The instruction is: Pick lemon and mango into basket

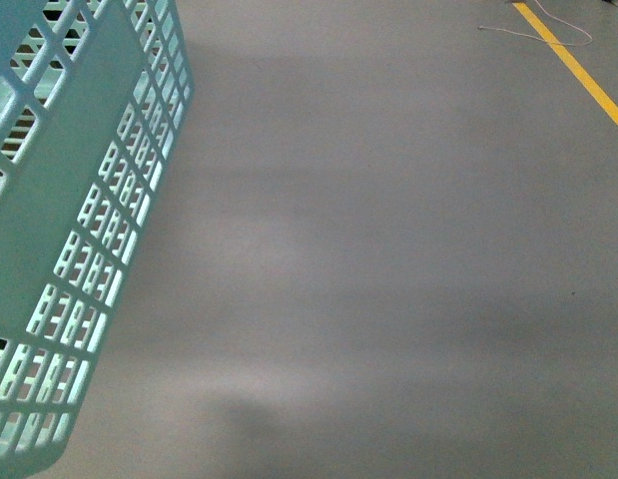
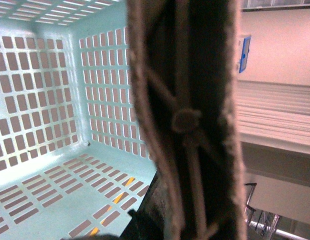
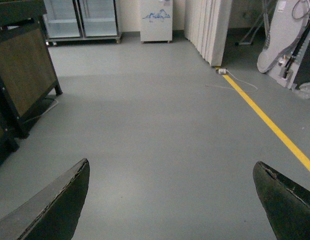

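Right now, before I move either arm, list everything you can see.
basket: one, mint-teal, left in front view; visible inside shows no fruit.
floor: grey, throughout.
floor line: one, yellow, front view's right.
cable: one, white, beside the line's far end.
cabinet: one, dark brown, right wrist view.
glass-door coolers: two, pale, far wall.
white appliance: one, beside coolers.
partition: one, white, far wall.
bar: one, brown-edged dark, against left wrist lens; identity unclear.
right gripper: open, black fingers, empty.
left gripper: state cannot be told.

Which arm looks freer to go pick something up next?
Right, likely: the right gripper is open and empty over grey floor; the left wrist camera looks into the mint-teal slotted plastic basket.
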`<action>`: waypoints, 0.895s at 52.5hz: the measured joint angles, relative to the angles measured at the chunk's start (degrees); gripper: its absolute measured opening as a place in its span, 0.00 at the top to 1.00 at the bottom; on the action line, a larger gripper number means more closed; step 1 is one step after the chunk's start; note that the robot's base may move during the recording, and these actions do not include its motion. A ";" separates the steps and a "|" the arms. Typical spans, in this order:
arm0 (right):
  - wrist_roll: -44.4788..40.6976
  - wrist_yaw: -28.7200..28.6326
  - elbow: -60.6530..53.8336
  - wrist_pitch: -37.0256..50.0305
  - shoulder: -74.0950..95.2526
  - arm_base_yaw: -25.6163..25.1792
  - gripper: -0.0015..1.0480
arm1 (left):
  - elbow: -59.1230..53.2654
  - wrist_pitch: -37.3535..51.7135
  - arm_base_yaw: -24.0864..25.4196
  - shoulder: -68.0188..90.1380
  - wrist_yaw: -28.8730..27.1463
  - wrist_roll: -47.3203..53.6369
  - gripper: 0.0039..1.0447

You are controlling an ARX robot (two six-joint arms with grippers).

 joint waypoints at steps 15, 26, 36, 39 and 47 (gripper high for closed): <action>-0.02 -0.02 0.00 0.00 0.00 0.02 0.08 | 0.00 0.00 0.02 0.00 -0.02 0.04 0.96; -0.02 -0.02 0.00 0.00 0.00 0.02 0.08 | 0.00 0.00 0.00 0.00 0.02 0.04 0.96; 0.00 -0.02 0.00 0.00 0.00 0.02 0.08 | 0.00 0.00 0.00 0.00 -0.02 0.02 0.96; 0.00 -0.02 0.00 0.00 0.00 0.02 0.08 | 0.00 0.00 0.02 0.00 -0.02 0.04 0.96; 0.00 -0.02 0.00 0.00 0.00 0.02 0.08 | 0.00 0.00 0.00 0.00 -0.02 0.04 0.96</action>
